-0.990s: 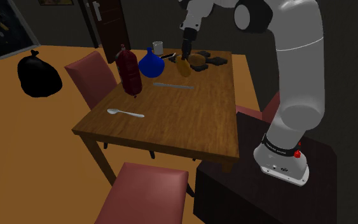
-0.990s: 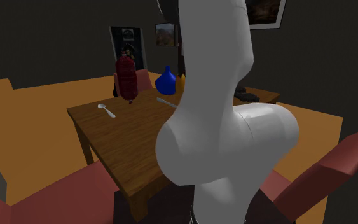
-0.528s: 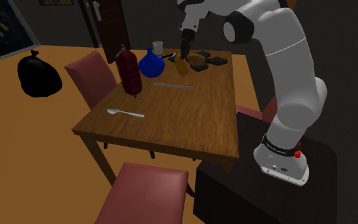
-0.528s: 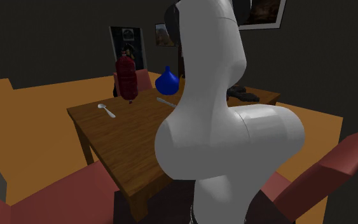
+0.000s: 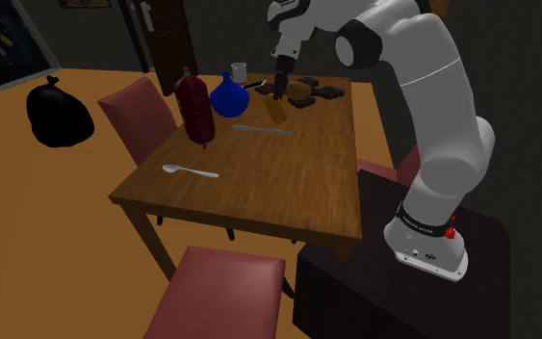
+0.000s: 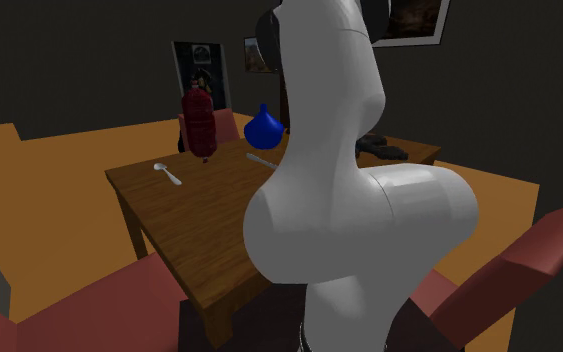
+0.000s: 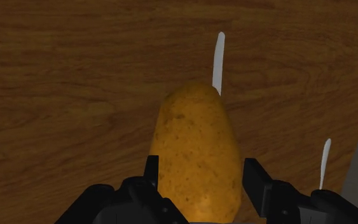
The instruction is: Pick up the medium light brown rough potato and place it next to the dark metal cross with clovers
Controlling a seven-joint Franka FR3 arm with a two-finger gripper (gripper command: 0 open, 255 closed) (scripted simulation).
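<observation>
The light brown rough potato sits clasped between my gripper's two black fingers, with the wooden table beyond it. In the shoulder view the gripper points down at the table's far end, and the potato hangs from it just over the wood. The dark cross lies flat at the far edge, a little toward the shoulder view's right of the potato. The white arm hides the gripper in the second exterior view, where the dark cross shows past the arm.
A blue vase, a red bottle, a white cup and a brown rounded object stand around the gripper. A knife and a spoon lie on the table. Red chairs ring it.
The arm's elbow and upper links have swung across while the gripper kept its hold. The potato has dipped slightly lower and nearer the knife in the shoulder view.
</observation>
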